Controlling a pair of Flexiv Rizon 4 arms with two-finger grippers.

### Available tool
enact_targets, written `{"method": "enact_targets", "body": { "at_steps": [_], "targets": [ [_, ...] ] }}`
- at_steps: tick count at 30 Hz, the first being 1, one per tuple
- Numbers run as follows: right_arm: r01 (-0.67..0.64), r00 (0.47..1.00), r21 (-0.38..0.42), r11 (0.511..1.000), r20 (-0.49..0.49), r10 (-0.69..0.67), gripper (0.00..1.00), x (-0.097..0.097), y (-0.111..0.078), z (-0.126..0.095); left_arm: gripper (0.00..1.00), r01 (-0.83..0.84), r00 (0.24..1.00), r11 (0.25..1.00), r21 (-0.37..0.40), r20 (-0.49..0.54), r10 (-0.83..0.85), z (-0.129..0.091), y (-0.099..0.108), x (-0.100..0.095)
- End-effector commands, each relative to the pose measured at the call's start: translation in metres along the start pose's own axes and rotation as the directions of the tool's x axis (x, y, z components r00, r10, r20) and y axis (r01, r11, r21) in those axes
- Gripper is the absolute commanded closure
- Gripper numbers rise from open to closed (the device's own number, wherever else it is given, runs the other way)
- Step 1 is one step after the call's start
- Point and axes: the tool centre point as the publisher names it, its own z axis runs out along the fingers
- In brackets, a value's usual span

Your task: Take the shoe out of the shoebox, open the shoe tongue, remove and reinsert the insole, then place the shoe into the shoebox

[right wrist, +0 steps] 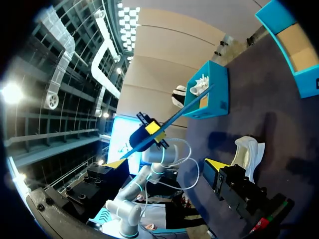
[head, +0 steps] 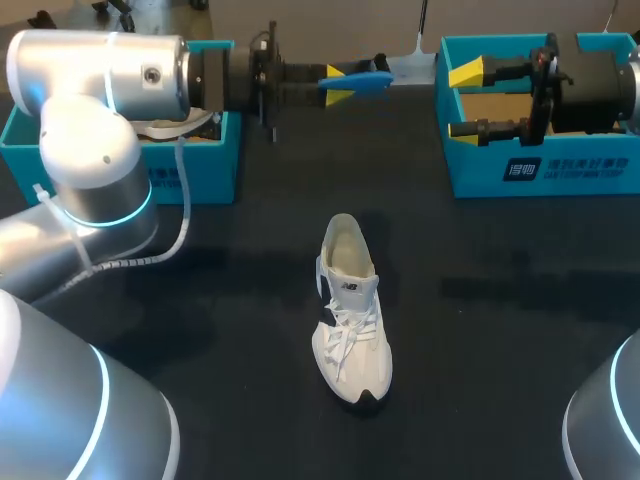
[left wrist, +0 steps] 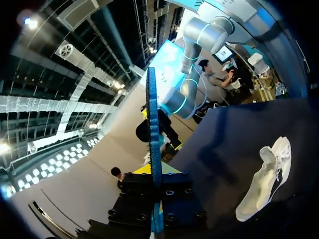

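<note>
left pincer [head: 338, 85] closed on blue insole [head: 368, 82], held in air over the surface's [head: 500, 300] far edge | right pincer [head: 466, 100] wide, empty, at right shoebox [head: 560, 170] | white shoe [head: 351, 312] upright mid-surface | insole likely light, floppy; pinch heel end, feed toe first | shoe interior partly seen; left shoebox [head: 205, 165] partly behind left arm [head: 90, 150]

Dim overhead light — soft shadows on the dark table [head: 500, 385] (lamps glare in wrist views).
</note>
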Motion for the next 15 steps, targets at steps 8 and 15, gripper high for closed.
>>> {"method": "enact_targets", "body": {
  "at_steps": [8, 15],
  "targets": [
    [0.000, 1.000, -0.001, 1.000, 0.001, 0.000, 0.00, -0.0005, 0.0003, 0.0020, 1.00, -0.310, 0.950, 0.951, -0.001, -0.022, 0.310, -0.0038, -0.0084, 0.0022],
    [0.000, 1.000, -0.001, 1.000, 0.001, 0.000, 0.00, -0.0005, 0.0003, 0.0020, 1.00, -0.501, 0.865, 0.863, -0.060, -0.050, 0.499, -0.0068, -0.0032, 0.0049]
  ]
}}
